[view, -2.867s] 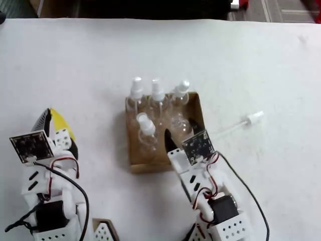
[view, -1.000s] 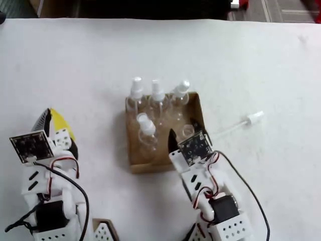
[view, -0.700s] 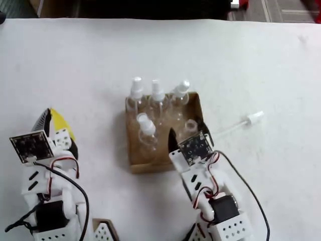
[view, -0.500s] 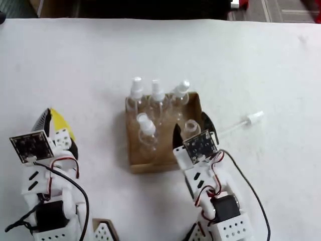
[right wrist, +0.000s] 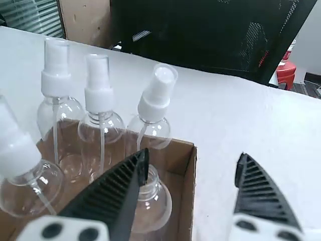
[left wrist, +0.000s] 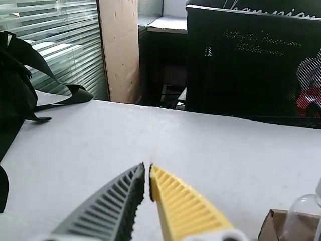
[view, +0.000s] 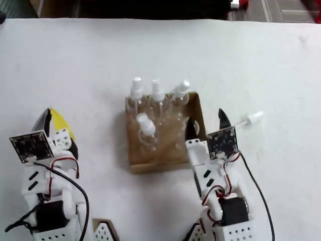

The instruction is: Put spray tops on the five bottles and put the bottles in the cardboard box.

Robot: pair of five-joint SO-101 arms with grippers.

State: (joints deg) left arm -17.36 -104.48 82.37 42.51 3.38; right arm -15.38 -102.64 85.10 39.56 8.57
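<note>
White counter [view: 75, 60] from above: cardboard box [view: 150, 163] holds five bottles [view: 146, 131], one uncapped, its spray top [view: 253, 118] just beside the box (likely the next pickup); left wrist shows left hand [left wrist: 147, 173] closed, empty; right wrist, right hand [right wrist: 194, 160] spread open astride the box's rim.

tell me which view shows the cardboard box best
High view: the whole cardboard box seen from above, bottles standing inside. Right wrist view gives one corner of it; left wrist view just a sliver of its edge.
</note>
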